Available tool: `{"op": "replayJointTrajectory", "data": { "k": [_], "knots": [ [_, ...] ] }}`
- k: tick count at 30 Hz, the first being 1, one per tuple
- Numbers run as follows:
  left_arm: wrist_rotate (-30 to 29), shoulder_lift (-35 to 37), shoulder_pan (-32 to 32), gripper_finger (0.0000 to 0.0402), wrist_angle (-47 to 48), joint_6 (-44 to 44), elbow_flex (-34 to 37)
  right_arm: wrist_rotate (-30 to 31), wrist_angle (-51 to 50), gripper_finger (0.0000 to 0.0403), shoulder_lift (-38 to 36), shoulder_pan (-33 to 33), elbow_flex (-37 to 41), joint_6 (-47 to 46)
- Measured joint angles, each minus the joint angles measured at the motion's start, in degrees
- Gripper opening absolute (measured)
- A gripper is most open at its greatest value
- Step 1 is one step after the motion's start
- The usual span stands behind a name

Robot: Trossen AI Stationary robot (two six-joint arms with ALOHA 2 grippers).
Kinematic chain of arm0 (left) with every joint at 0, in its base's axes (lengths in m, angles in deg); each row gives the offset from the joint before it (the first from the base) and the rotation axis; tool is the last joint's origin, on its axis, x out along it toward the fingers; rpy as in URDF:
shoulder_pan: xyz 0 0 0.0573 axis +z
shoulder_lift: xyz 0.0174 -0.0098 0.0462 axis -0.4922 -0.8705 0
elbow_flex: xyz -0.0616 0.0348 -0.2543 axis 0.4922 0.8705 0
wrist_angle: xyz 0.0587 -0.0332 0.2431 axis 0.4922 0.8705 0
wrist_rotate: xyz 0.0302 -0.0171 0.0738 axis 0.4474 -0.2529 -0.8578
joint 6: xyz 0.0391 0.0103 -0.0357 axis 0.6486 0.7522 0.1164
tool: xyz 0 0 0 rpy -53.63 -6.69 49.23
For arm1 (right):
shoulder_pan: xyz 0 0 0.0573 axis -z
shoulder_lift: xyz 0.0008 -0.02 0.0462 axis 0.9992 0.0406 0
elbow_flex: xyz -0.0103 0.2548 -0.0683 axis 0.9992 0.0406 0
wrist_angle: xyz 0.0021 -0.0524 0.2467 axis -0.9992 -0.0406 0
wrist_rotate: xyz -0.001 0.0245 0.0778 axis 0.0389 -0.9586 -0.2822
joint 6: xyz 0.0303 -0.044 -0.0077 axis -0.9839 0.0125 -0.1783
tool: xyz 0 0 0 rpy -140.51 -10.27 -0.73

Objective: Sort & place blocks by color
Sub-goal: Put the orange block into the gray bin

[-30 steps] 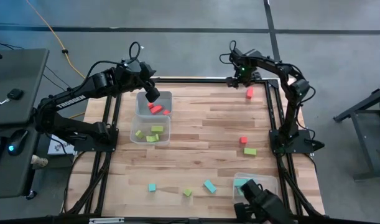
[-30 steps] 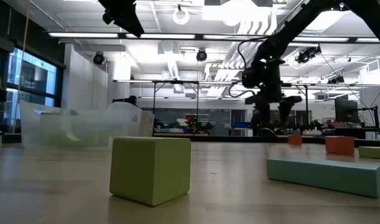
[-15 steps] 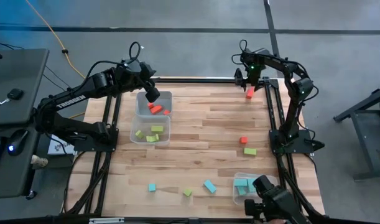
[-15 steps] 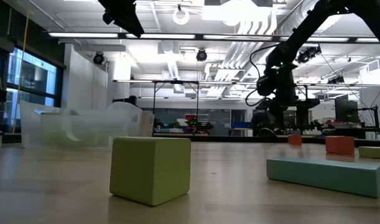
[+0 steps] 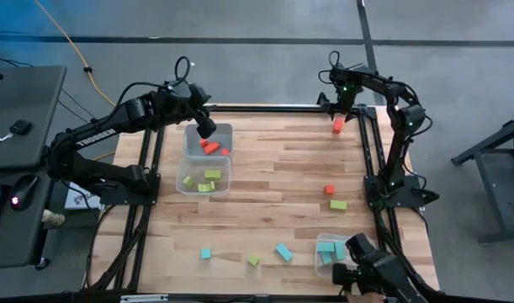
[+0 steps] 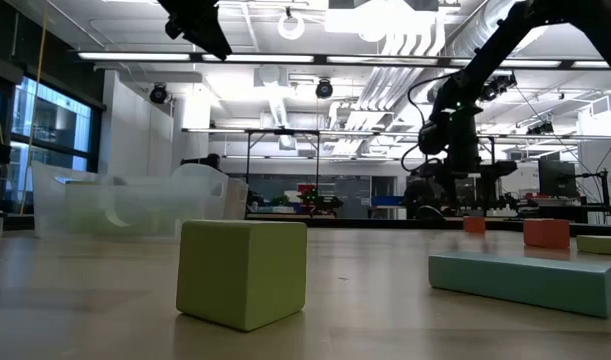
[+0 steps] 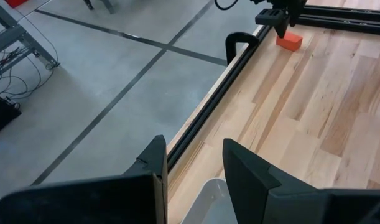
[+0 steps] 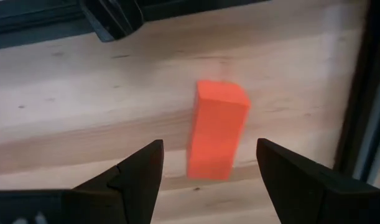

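A red bar block [image 5: 337, 126] lies flat near the table's far right corner, seen large in the right wrist view [image 8: 216, 130]. My right gripper [image 5: 337, 108] [image 8: 208, 149] hovers just above it, open, one finger on each side, touching nothing. My left gripper [image 5: 205, 128] [image 7: 194, 146] is open and empty above the tub [image 5: 226, 132] that holds red blocks [image 5: 210, 147]. Loose on the table are a red cube [image 5: 330, 190], a lime bar [image 5: 338, 204], a teal bar [image 5: 283, 252], a lime cube [image 5: 254, 260] and a teal cube [image 5: 205, 252].
A second tub [image 5: 224, 188] with lime blocks sits nearer than the red one. A third tub [image 5: 364, 244] with teal blocks stands at the near right. The black frame rail [image 5: 273, 108] runs along the far edge next to the red bar. Bare wood fills the table's middle.
My right gripper has moved toward the table's right edge along the far rail and now stands over the red bar, still open. The left arm and all the blocks have stayed put.
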Motion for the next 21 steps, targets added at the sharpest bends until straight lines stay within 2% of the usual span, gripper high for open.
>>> {"op": "replayJointTrajectory", "data": {
  "k": [4,6,15,21],
  "knots": [
    [0.01,0.0,0.0,0.0086,0.01,0.0,0.0,-0.42,-0.17,0.0248,2.53,-0.84,0.0,1.0],
    [0.01,0.0,0.01,0.0086,0.03,0.0,0.0,1.25,-0.74,0.0248,3.29,-1.39,-0.04,1.36],
    [0.02,0.0,0.01,0.0086,0.22,0.0,0.0,2.82,-0.42,0.0247,3.22,-1.65,-0.22,-0.67],
    [0.02,0.0,0.0,0.0086,0.26,0.02,0.0,3.81,-0.09,0.021,3.37,-1.68,-0.22,-1.37]
  ]
}}
